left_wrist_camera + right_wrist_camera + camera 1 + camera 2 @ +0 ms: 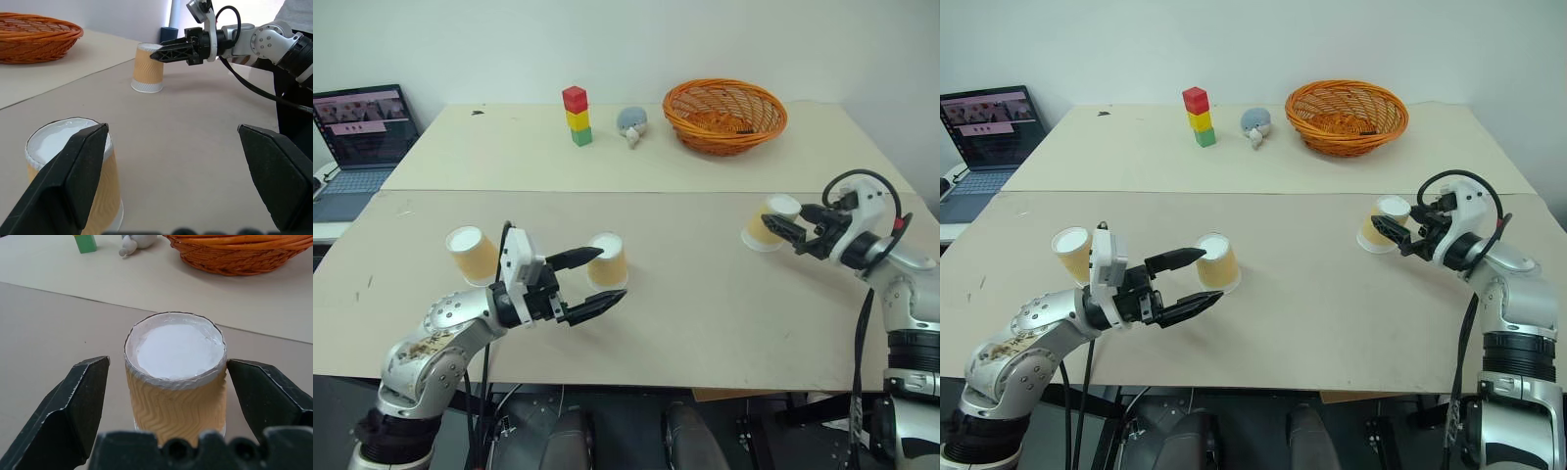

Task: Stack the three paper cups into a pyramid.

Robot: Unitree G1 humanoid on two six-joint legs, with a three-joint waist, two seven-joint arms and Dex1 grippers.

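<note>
Cups all stand upside down on the near table, wide rims down, which I judge suits stacking. My left gripper [592, 282] is spread wide beside the middle cup [608, 260], not yet pinching; the left cup [472, 255] stands just behind that arm. My right gripper [166, 396] straddles the right cup [175, 374], fingers clear of its sides. Farther back sit blocks [577, 115] and a basket [724, 115]. I can read no writing anywhere.

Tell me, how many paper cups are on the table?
3, all upside down: left cup at the near left, middle cup by the left hand, right cup between the right hand's open fingers.
</note>
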